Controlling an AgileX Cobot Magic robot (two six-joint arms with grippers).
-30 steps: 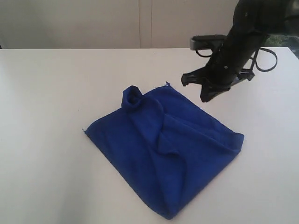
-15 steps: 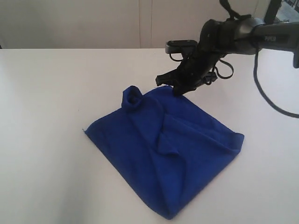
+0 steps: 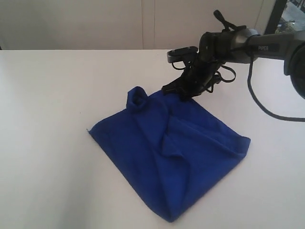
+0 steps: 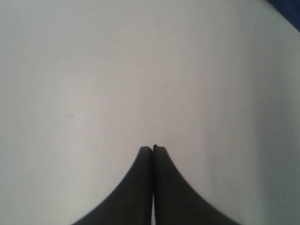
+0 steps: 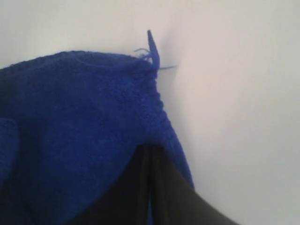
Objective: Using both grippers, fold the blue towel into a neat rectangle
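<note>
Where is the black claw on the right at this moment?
In the exterior view the right gripper sits right of centre at the towel's far corner, just right of its rolled-up bump.

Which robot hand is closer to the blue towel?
The right. The right gripper sits at the far corner of the blue towel, its closed fingers resting on top. The left gripper is shut over bare table, with only a sliver of towel in its view.
</note>
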